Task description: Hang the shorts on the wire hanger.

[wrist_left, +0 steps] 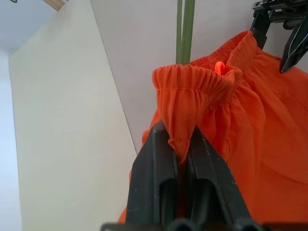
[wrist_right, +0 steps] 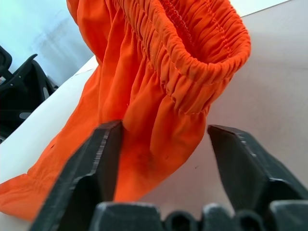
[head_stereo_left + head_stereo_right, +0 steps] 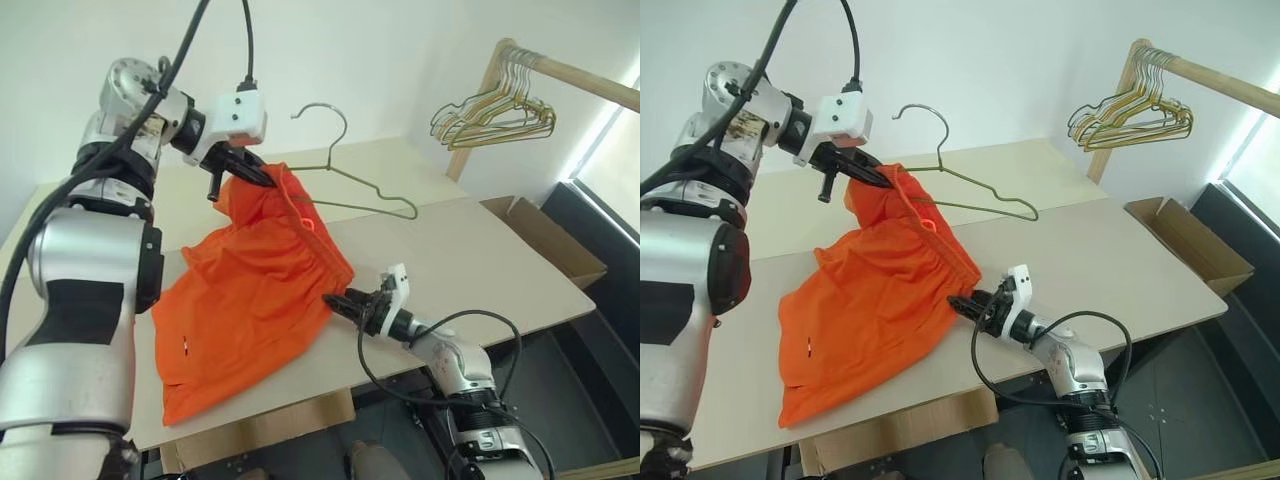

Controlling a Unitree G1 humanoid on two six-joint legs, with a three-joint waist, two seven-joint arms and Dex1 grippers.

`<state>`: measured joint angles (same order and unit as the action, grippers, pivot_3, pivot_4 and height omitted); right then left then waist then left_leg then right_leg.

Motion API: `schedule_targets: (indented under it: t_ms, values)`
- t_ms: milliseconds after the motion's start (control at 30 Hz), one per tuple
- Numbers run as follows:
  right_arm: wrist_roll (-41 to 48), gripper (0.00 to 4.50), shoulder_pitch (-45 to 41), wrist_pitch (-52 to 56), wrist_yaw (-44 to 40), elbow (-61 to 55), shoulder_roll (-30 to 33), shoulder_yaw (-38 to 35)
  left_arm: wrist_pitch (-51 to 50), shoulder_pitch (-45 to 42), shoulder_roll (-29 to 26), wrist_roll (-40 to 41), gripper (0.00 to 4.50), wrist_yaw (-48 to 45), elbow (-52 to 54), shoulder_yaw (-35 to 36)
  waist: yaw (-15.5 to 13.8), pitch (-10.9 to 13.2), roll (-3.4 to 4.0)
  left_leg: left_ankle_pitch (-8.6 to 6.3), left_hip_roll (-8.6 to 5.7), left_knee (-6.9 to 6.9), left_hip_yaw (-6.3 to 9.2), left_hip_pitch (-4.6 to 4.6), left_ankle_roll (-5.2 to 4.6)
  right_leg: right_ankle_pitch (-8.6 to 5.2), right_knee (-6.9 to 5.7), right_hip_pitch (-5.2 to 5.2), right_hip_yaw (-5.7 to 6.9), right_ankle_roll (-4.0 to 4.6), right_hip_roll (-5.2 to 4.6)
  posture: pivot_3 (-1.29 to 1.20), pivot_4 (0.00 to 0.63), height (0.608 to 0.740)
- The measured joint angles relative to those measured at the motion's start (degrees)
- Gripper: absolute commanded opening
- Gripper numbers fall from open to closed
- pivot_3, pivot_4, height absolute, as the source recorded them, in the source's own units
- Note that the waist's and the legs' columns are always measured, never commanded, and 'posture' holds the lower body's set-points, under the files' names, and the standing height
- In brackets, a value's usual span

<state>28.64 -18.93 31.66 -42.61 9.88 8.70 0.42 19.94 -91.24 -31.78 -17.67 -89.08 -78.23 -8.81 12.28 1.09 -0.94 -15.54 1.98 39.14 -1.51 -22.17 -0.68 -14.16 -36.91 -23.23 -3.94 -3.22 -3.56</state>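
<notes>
Orange shorts [image 3: 250, 300], one, pinched by left fingers [image 1: 156, 159], right fingers [image 2: 103, 149] wide, one wire hanger [image 3: 345, 170]

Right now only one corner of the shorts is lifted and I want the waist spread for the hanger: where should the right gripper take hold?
Grip the gathered waistband at the low corner of the shorts, beside the right gripper. Come in level from the table's near edge. That thick elastic fold stands up off the table there, opposite the corner the left gripper holds, probably giving the open fingers a firm bite.
</notes>
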Motion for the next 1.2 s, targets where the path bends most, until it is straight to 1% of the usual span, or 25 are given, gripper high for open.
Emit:
schedule_targets:
  t_ms: [133, 200, 233, 267, 500, 567, 667, 767, 833, 967, 1100, 1200]
  values:
    - [-0.54, 1.27, 0.07, 0.0, 0.06, 1.04, 0.07, 0.04, 0.0, 0.0, 0.0, 0.01, 0.0, 0.29, 0.0, 0.02, 0.02, 0.0, 0.0, 0.0, 0.0, 0.0, 0.0, 0.01, 0.0, 0.0, -0.01, 0.0, 0.0, 0.0, 0.0, -0.17, 0.0, 0.74]
    - [-0.76, 0.6, 0.16, 0.0, 0.07, 1.04, 0.2, 0.05, 0.0, 0.0, 0.0, 0.02, 0.0, 0.29, 0.0, 0.11, 0.03, 0.0, 0.0, 0.0, 0.0, 0.0, 0.0, 0.01, 0.0, 0.0, -0.02, 0.0, 0.0, 0.0, 0.0, -0.17, 0.0, 0.74]
    - [-0.82, 0.19, 0.22, 0.0, 0.07, 1.04, 0.22, 0.04, 0.0, 0.01, 0.0, 0.04, 0.0, 0.28, 0.0, 0.16, 0.03, 0.0, 0.0, 0.0, 0.0, 0.0, 0.0, 0.01, 0.0, 0.0, -0.02, 0.0, 0.0, 0.0, 0.0, -0.17, 0.0, 0.74]
    - [-0.84, 0.02, 0.25, 0.0, 0.08, 1.04, 0.22, 0.03, 0.0, 0.01, 0.0, 0.05, 0.0, 0.25, 0.0, 0.26, 0.04, 0.0, 0.0, 0.0, 0.0, 0.0, 0.0, 0.01, 0.0, 0.0, -0.03, 0.0, 0.0, 0.0, 0.0, -0.17, 0.0, 0.74]
    - [-1.28, 0.02, 0.24, -0.09, 0.48, 1.07, 0.74, -0.09, -0.01, 0.06, -0.03, 1.05, 0.0, -1.0, 0.0, 1.01, 0.14, 0.0, 0.0, 0.0, 0.0, 0.0, 0.0, 0.0, 0.0, 0.0, -0.02, 0.0, 0.0, 0.0, 0.0, -0.17, 0.0, 0.74]
    - [-1.42, 0.02, 0.24, -0.16, 0.67, 1.05, 2.27, -0.96, 0.06, 0.17, -0.3, 1.75, 0.0, -2.53, 0.0, 1.13, 0.14, 0.0, 0.0, 0.0, -0.01, 0.0, 0.0, 0.0, 0.0, 0.0, -0.02, 0.0, 0.0, 0.0, 0.0, -0.17, 0.0, 0.74]
    - [-0.07, 0.02, 0.18, 0.0, -0.71, 0.67, 6.64, -4.09, 0.89, 1.2, -1.84, 2.41, 0.0, -3.15, 0.0, 0.79, 0.01, 0.0, 0.0, 0.0, 0.0, 0.0, 0.0, 0.01, 0.0, 0.0, -0.02, 0.0, 0.0, 0.0, -0.01, -0.16, 0.0, 0.74]
    - [4.03, 0.02, -1.03, 2.91, -3.4, 0.72, 12.01, -8.7, 1.42, 2.49, -3.07, 3.76, 0.0, -3.18, 0.0, -0.9, -0.19, 0.01, -0.01, 0.0, 0.0, 0.0, 0.0, 0.01, 0.0, 0.0, -0.02, 0.01, 0.0, 0.0, -0.01, -0.15, 0.0, 0.74]
    - [6.02, 0.02, -2.02, 4.98, -4.27, 0.72, 14.18, -10.36, 1.64, 2.53, -3.41, 4.53, 0.0, -3.19, 0.0, -1.84, -0.23, 0.01, -0.01, 0.0, 0.0, 0.0, -0.01, 0.01, 0.0, 0.0, -0.01, 0.01, 0.0, 0.0, -0.01, -0.15, 0.0, 0.74]
    - [7.26, 0.02, -3.08, 7.18, -6.65, 1.55, 18.7, -10.87, 2.66, 3.74, -5.23, 7.46, 0.0, -3.2, 0.2, -4.37, -0.28, 0.01, -0.01, -0.01, 0.01, 0.0, -0.01, 0.05, -0.02, 0.0, -0.02, 0.01, -0.01, 0.0, 0.01, -0.14, 0.0, 0.74]
    - [7.77, 0.02, -4.82, 8.76, -7.98, 4.31, 19.91, -10.78, 1.2, 5.23, -5.92, 12.93, 0.0, -3.2, 1.0, -7.33, -0.5, 0.01, -0.02, -0.01, 0.0, 0.02, 0.0, 0.05, -0.03, -0.01, 0.03, 0.04, -0.01, 0.0, 0.0, -0.13, 0.0, 0.74]
    - [7.76, 0.02, -7.0, 9.59, -8.68, 7.05, 20.25, -10.58, 0.79, 6.51, -7.59, 17.4, 0.0, -3.21, 3.31, -12.0, -0.45, 0.01, -0.02, -0.02, 0.0, 0.01, -0.01, 0.03, -0.03, 0.0, -0.02, 0.03, -0.02, 0.0, 0.0, -0.13, 0.0, 0.74]
